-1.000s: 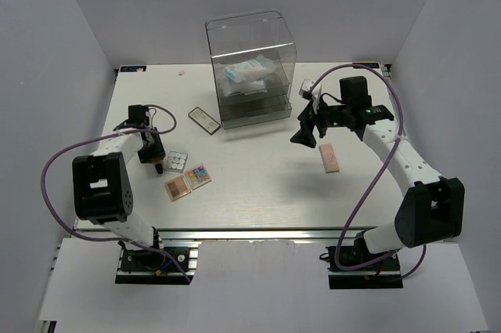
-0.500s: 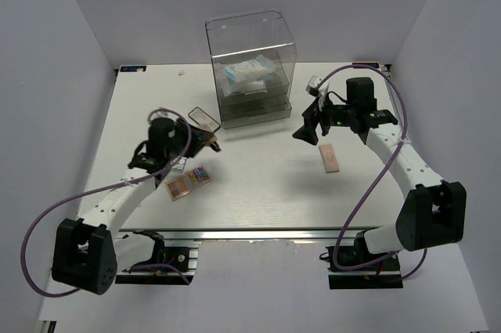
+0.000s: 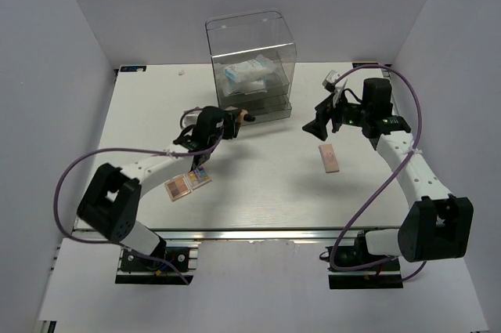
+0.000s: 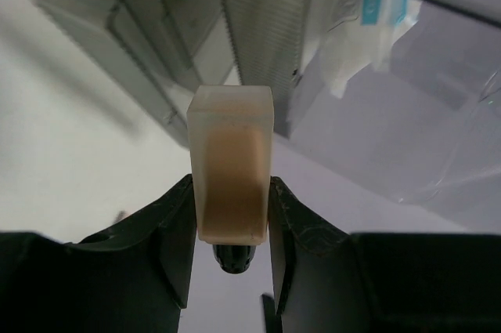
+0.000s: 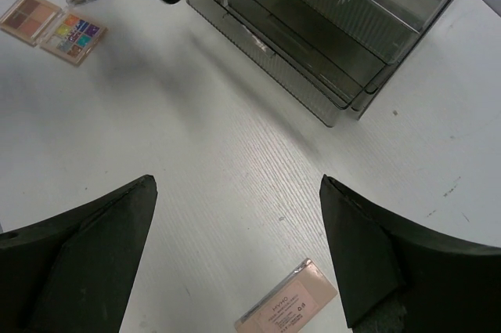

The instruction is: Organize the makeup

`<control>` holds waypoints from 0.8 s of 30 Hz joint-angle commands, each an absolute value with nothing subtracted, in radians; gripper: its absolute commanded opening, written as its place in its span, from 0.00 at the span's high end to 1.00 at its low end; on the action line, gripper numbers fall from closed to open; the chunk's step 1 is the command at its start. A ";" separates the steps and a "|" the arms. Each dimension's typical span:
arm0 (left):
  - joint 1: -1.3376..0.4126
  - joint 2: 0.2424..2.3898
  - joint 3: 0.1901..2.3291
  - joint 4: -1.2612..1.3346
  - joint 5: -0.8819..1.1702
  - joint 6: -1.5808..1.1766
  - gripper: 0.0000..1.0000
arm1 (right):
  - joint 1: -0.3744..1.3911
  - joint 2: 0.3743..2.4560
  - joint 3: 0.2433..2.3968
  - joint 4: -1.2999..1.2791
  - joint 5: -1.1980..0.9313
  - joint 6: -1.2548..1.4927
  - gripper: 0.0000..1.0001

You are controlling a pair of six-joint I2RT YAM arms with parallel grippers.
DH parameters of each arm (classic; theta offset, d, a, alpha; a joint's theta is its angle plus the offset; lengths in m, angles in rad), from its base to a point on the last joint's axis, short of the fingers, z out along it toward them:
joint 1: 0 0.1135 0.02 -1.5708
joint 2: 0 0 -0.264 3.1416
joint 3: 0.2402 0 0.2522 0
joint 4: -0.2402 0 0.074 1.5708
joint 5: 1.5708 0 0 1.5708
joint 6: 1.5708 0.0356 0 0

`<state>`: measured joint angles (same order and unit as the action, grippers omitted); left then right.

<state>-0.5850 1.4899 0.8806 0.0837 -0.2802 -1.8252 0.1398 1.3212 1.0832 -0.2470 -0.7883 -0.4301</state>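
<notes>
My left gripper [image 3: 233, 121] [image 4: 231, 192] is shut on the small brown bottle [image 3: 244, 116] [image 4: 232, 161], its black cap [image 4: 232, 257] pointing down toward the wrist camera. It holds the bottle just in front of the lower left corner of the clear drawer box [image 3: 252, 70] [image 4: 258, 43]. A white-and-blue packet [image 3: 246, 74] [image 4: 376, 12] lies inside the box. My right gripper [image 3: 319, 126] [image 5: 239, 192] hangs open above a peach palette [image 3: 329, 157] [image 5: 290, 305]. A pink palette [image 3: 178, 187] [image 5: 30, 16] and a multicoloured palette [image 3: 200, 177] [image 5: 74, 35] lie by the left arm.
The drawer box has ribbed drawer fronts [image 5: 313, 43] facing the arms, close to the left gripper. White walls close in the table [image 3: 266, 192] on three sides. A purple cable [image 3: 86, 161] loops beside the left arm.
My left arm swung from the table's left side across to the drawer box, carrying the bottle. My right gripper drew back a little to the right, still open.
</notes>
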 commanded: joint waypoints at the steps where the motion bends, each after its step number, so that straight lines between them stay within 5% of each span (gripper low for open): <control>1: -0.592 1.551 0.998 0.097 -0.363 -1.969 1.00 | 0.121 1.279 1.059 -0.196 -0.796 -0.405 0.11; 13: -0.592 1.775 1.259 -0.040 -0.345 -2.052 0.97 | 0.087 1.252 1.028 -0.190 -0.802 -0.397 0.11; 24: -0.572 1.827 1.305 -0.012 -0.316 -2.025 0.50 | 0.084 1.258 1.032 -0.190 -0.808 -0.405 0.11</control>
